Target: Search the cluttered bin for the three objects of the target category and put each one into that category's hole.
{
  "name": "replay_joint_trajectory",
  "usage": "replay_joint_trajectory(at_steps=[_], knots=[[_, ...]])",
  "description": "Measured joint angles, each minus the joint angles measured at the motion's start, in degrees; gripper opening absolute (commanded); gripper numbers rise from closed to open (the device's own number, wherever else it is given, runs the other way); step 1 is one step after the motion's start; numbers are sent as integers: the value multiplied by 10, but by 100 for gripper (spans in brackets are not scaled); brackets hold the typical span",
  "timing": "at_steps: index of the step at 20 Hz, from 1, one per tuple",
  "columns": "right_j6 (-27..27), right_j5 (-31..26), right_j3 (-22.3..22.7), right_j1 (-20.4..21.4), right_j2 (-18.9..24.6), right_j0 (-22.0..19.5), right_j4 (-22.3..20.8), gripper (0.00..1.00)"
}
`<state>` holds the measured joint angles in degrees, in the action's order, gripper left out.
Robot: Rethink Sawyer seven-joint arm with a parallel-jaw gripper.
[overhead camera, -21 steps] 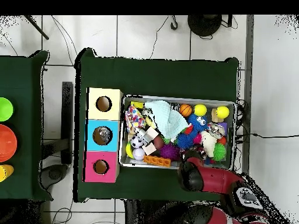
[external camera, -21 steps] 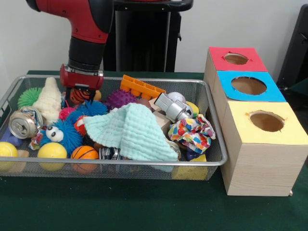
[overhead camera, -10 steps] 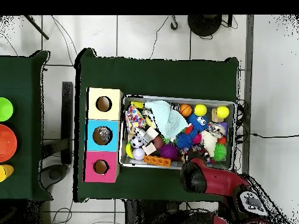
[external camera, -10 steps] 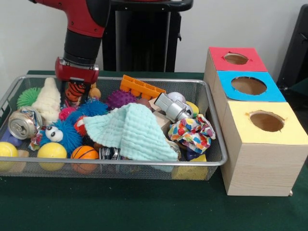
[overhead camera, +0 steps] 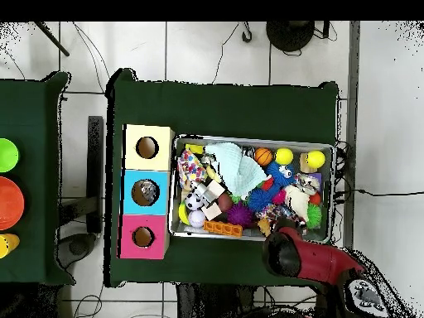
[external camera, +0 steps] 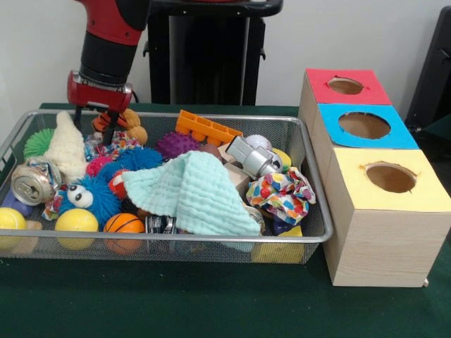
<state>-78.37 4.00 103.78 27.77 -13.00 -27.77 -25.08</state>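
Observation:
My gripper (external camera: 94, 125) hangs over the far left corner of the wire bin (external camera: 310, 236) and is shut on an orange toy with black stripes (external camera: 131, 118). The toy is lifted to about rim height and dangles on the gripper's right side. In the overhead view the red arm (overhead camera: 291, 253) covers the gripper at the bin's lower right edge. Beside the bin stand three wooden boxes with round holes: red (external camera: 366, 93), blue (external camera: 331, 130) and yellow (external camera: 423, 197).
The bin is heaped with a mint cloth (external camera: 194, 193), an orange brick (external camera: 204, 128), a blue fuzzy monster (external camera: 88, 197), a crushed can (external camera: 32, 182), a white plush (external camera: 69, 148), spiky balls, yellow balls and a small basketball (external camera: 123, 224). Coloured bowls (overhead camera: 8, 199) sit on a side table.
The gripper has risen out of the clutter with the orange striped toy and shifted left toward the bin's far corner.

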Motion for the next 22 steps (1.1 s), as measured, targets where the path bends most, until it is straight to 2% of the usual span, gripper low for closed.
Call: replay_joint_trajectory(at_steps=[9, 15, 22], knots=[[0, -6, -6, -26, -38, 26, 57, 100], [-2, 0, -20, -66, -41, 38, 117, 100], [-13, 30, -22, -86, -37, 29, 142, 100]])
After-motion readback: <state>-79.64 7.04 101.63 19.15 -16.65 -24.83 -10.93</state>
